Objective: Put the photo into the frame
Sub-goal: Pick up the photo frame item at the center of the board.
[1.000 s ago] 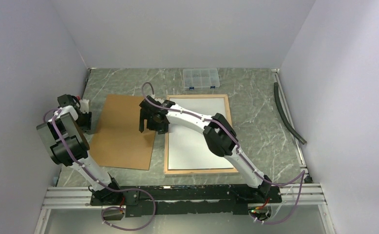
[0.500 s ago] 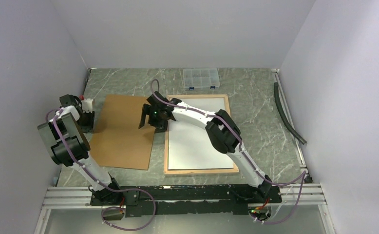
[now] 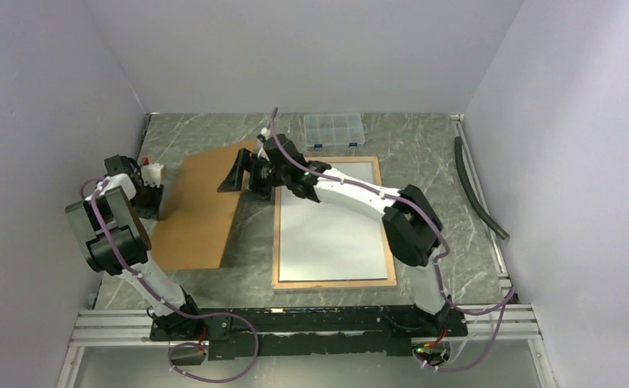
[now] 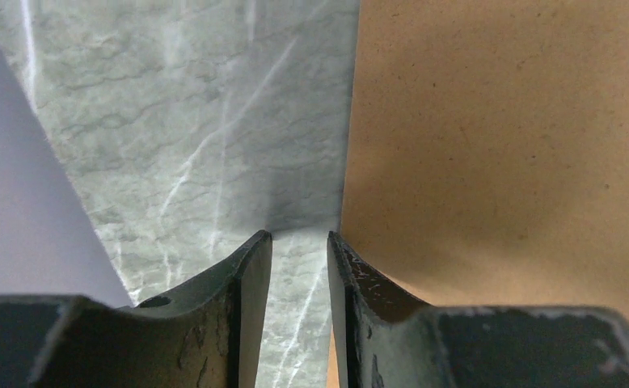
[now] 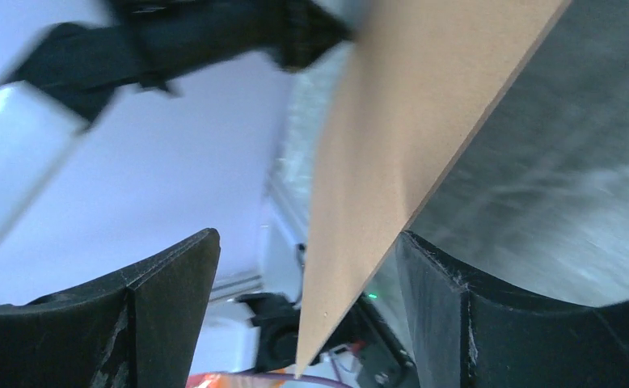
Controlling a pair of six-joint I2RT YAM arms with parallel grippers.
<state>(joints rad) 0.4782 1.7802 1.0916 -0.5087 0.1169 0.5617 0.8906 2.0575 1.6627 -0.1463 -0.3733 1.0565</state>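
Photo [image 3: 331, 242], a large thin rectangular print showing only its plain white side, lies flat inside the large rectangular frame [image 3: 335, 284], whose narrow light-wood border surrounds it. Both rest on the green-grey marbled surface [image 3: 449, 210], just right of the middle of the overhead view. Left of the frame, the brown fibreboard backing sheet [image 3: 198, 218] is tilted: its lower left part is down on the surface, while its upper right corner stands off it. The right hand [image 3: 237, 175] reaches across the frame's upper left corner to that raised edge. In its wrist view the fingers [image 5: 166, 275] are spread wide and the thin board runs between them unpinched; whether it leans on one finger cannot be told. The left hand [image 3: 150, 204] sits at the board's left edge, its fingers only narrowly apart, with bare surface in the gap and the board's edge just beside one fingertip. A small clear plastic compartment box [image 3: 334, 129] lies beyond the frame near the back wall, and a dark hose [image 3: 477, 190] lies along the right side.
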